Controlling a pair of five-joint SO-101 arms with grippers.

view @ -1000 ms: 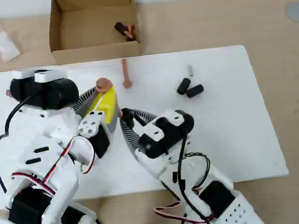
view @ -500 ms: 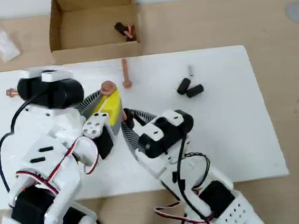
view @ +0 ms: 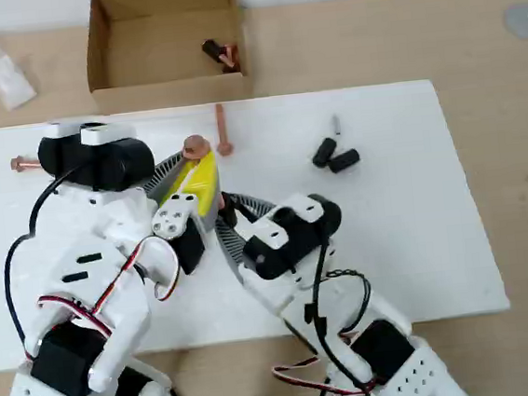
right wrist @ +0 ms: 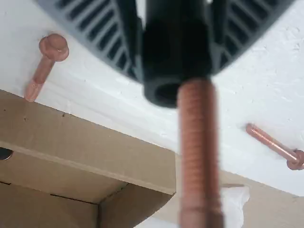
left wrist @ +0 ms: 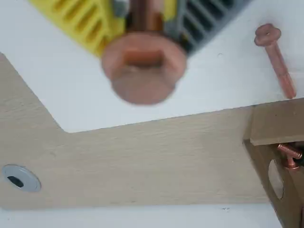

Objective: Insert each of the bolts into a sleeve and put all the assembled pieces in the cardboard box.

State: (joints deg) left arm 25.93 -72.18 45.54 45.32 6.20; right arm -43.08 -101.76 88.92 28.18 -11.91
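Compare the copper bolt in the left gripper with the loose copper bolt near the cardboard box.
The gripped copper bolt is held above the white board by the left gripper; the loose copper bolt lies flat on it. The gripped bolt's shank ends at a black sleeve; the loose bolt's is bare. Both have flanged heads.

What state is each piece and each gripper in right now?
Left gripper: shut on held bolt.
Right gripper: shut on held sleeve; bolt tip at its mouth, insertion unclear.
Loose bolts: two, lying flat on mat.
Spare sleeves: two, lying on mat, no bolts in them.
Cardboard box: open, one assembled piece inside.
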